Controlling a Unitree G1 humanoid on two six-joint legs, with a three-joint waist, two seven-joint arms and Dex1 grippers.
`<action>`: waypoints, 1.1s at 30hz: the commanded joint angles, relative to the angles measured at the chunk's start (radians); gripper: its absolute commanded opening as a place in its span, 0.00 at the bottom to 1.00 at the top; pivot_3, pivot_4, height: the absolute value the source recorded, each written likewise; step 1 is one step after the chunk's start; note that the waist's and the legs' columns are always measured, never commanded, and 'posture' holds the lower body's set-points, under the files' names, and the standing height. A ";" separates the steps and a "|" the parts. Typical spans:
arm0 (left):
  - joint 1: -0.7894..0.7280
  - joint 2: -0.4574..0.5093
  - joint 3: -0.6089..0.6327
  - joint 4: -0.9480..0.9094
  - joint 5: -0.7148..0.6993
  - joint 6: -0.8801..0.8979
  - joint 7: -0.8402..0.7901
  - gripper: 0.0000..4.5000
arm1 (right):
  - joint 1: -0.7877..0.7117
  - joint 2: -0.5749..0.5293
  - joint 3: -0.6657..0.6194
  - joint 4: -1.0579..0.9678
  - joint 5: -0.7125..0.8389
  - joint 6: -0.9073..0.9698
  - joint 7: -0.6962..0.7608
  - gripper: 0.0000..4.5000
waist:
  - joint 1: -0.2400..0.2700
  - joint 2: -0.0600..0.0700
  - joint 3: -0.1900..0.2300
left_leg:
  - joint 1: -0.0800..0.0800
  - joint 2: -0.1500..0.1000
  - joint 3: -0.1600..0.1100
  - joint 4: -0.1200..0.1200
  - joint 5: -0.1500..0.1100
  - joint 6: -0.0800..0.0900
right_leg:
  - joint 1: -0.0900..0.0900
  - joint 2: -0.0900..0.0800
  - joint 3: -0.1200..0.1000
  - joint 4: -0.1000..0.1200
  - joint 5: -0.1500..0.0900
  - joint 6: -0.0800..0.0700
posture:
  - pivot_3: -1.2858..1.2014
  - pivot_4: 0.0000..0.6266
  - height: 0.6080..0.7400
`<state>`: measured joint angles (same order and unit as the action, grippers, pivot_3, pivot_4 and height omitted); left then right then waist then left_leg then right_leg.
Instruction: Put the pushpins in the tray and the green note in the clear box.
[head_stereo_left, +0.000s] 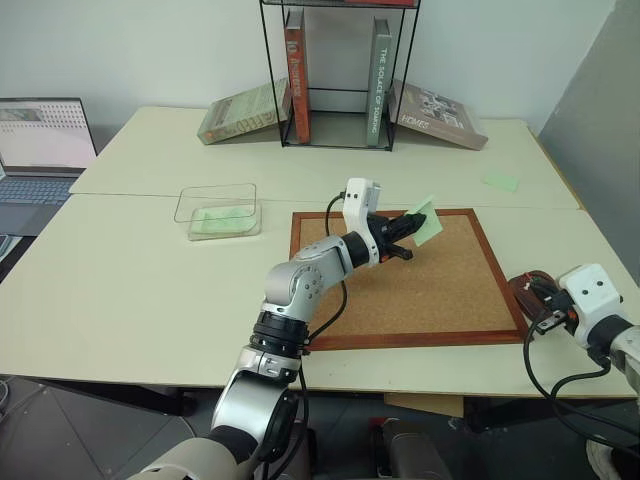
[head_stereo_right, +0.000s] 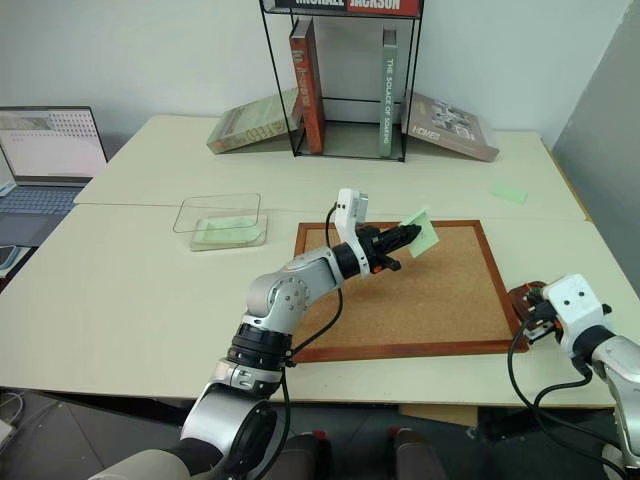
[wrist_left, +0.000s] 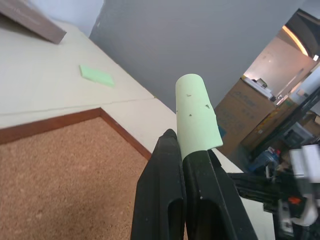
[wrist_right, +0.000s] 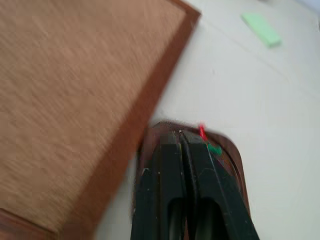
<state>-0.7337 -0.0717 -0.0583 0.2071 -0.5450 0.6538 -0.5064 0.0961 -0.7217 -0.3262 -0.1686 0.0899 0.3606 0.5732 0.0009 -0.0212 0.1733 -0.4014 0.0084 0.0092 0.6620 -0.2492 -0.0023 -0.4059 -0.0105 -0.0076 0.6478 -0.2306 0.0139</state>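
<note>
Left gripper (head_stereo_left: 409, 229) clamped on the green note (head_stereo_left: 425, 220), which sticks out past its fingertips above the corkboard (head_stereo_left: 440, 290); clear box (head_stereo_left: 218, 203) sits well off to its left. Right gripper (wrist_right: 183, 145) fully closed, tips over the tray (wrist_right: 234, 152), a red and a green pushpin (wrist_right: 202, 132) just beside them.

A pale cream counter (head_stereo_left: 140, 290) carries a large wood-framed corkboard (head_stereo_left: 440, 290) near its middle. At twelve o'clock from the corkboard stands a black wire book rack (head_stereo_left: 338, 75), holding an upright orange-spined book (head_stereo_left: 297, 75) and an upright grey-green book (head_stereo_left: 379, 85). A flat book (head_stereo_left: 243, 111) leans against the rack at its nine o'clock side, and a brownish book (head_stereo_left: 440, 113) leans at its three o'clock side. A small mint-green paper slip (head_stereo_left: 501, 182) lies on the counter at one o'clock from the corkboard. An open laptop (head_stereo_left: 40, 150) sits at ten o'clock, at the counter's left edge.
</note>
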 joint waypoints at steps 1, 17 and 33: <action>-0.003 -0.015 0.011 -0.043 0.002 -0.012 0.022 0.00 | -0.034 0.001 0.011 0.026 -0.021 0.017 -0.036 0.14 | -0.001 0.000 0.000 | 0.000 0.000 0.000 0.000 0.000 0.000 | 0.000 0.000 0.000 0.000 0.000 0.000 | 0.52 0.24 1.00; -0.029 -0.012 0.046 -0.054 -0.002 -0.018 0.050 0.00 | -0.086 0.023 -0.034 -0.029 0.000 -0.061 -0.096 0.85 | -0.001 0.000 0.000 | 0.000 0.000 -0.001 0.000 0.000 0.000 | 0.000 0.001 0.000 0.000 0.000 0.000 | 0.52 0.24 1.00; -0.028 0.485 0.221 -0.176 0.064 0.042 0.039 0.00 | -0.383 0.067 0.237 -0.288 0.325 0.116 0.144 0.85 | -0.018 -0.001 0.002 | 0.001 0.005 -0.003 -0.001 0.000 0.000 | -0.001 0.005 -0.001 0.001 0.000 0.000 | 0.52 0.24 1.00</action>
<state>-0.7494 0.3705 0.1211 0.0273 -0.4986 0.7132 -0.4515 -0.2491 -0.6558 -0.1119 -0.4403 0.3883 0.4492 0.6994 -0.0168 -0.0220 0.1755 -0.4003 0.0137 0.0058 0.6611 -0.2490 -0.0026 -0.4066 -0.0051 -0.0088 0.6495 -0.2308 0.0135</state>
